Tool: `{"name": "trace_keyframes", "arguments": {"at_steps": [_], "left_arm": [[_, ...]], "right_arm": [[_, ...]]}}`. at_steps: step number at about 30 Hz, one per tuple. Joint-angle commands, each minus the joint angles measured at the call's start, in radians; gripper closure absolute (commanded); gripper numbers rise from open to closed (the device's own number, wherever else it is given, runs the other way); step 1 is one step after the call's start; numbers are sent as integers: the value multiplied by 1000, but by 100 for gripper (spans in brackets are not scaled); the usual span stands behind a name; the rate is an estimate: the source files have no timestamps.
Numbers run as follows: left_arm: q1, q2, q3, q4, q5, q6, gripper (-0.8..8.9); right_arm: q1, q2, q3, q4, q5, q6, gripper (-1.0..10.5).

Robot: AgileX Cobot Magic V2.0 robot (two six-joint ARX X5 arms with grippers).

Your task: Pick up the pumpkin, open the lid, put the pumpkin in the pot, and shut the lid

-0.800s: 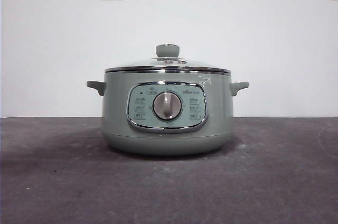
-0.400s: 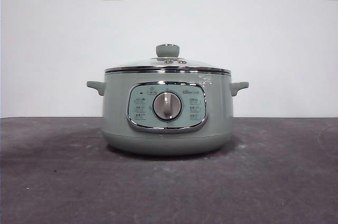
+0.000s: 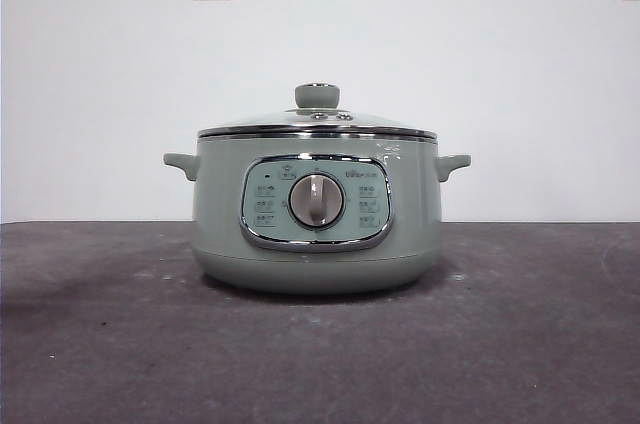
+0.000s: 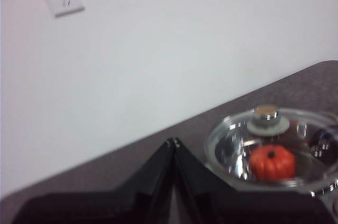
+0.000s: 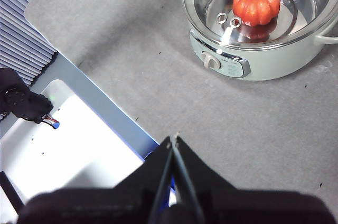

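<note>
The pumpkin (image 5: 256, 3) sits inside the pot (image 3: 316, 214), seen through the glass of the lid (image 3: 317, 122), which rests squarely on the pot's chrome rim with its green knob on top. So every step looks done: pumpkin in, lid closed. The pot stands in the middle of the grey table (image 3: 120, 344), dial facing the front camera.

The left pincer (image 4: 173, 142) has its jaws pressed together, empty, lifted off to the side of the pot with the lid at roughly its 4 o'clock in its wrist picture. The right pincer (image 5: 174, 138) is likewise closed on nothing, high above the table near its edge, with the pot at about 1 o'clock.

By my judgement nothing remains but for both arms to rest clear; no further grasp seems called for.
</note>
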Motion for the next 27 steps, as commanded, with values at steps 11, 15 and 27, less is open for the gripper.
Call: {"name": "trace_keyframes", "arguments": {"at_steps": [11,15,27], "left_arm": [[13,-279,-406,61,-108,-84,817],[13,-323,-466,60,-172,-90,817],[13,-353,-592,60,-264,-139,817]], "right_arm": [[1,-4,-1,-3,0,5,946],[1,-4,-1,-3,0,5,946],[1,-4,-1,-3,0,5,946]]}}
